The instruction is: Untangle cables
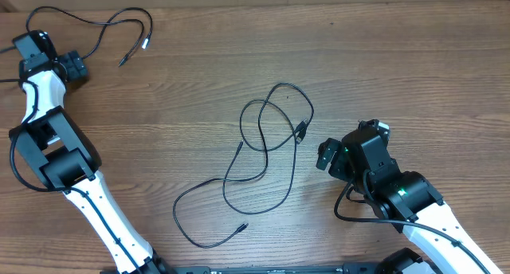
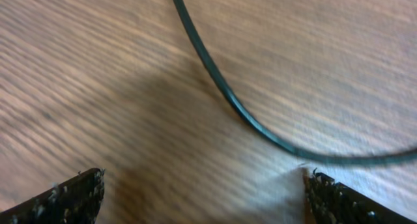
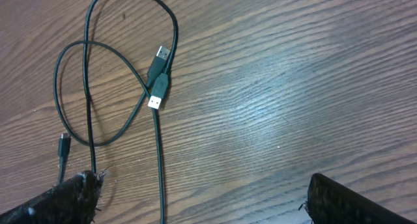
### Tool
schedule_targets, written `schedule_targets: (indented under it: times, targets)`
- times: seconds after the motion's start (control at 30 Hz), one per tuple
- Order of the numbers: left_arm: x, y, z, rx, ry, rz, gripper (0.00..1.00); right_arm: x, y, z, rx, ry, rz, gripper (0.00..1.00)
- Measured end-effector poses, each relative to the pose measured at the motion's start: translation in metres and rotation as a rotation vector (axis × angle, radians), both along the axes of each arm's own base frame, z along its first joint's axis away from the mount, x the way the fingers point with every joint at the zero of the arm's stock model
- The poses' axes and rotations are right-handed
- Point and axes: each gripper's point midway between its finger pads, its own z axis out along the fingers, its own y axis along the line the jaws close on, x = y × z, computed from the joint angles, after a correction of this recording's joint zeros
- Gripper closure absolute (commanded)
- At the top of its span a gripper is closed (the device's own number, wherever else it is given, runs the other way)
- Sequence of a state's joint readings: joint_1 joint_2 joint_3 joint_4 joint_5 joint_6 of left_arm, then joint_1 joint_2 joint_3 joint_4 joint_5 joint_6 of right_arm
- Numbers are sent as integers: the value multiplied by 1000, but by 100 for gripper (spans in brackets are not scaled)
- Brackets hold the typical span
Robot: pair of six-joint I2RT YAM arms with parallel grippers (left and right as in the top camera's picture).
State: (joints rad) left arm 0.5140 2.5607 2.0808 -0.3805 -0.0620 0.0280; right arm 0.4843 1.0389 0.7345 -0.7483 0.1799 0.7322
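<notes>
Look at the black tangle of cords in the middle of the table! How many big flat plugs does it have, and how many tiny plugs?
Big flat plugs: 2
Tiny plugs: 2
Total: 4 plugs

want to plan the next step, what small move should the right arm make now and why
Probably lower the right fingers around the nearer USB plug: they stand open and empty, and that plug lies just ahead, beside a crossing of the cables.
</notes>
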Motion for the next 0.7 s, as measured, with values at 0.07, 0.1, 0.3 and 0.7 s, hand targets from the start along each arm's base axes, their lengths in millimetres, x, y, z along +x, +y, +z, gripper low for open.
schedule_targets:
  times: [0.07, 0.1, 0.3, 0.7]
  targets:
    - [-5, -5, 1, -29, 12, -13, 0, 0, 0, 0, -1, 1, 0, 0]
    - [-7, -9, 3, -44, 15, -22, 0, 0, 0, 0, 0, 1, 0, 0]
    - [-10, -34, 64, -109, -45, -99, 0, 1, 0, 1, -3, -6, 7, 0]
    - [-42, -191, 221, -43, -11, -499, 0, 3, -3, 2, -11, -13, 7, 0]
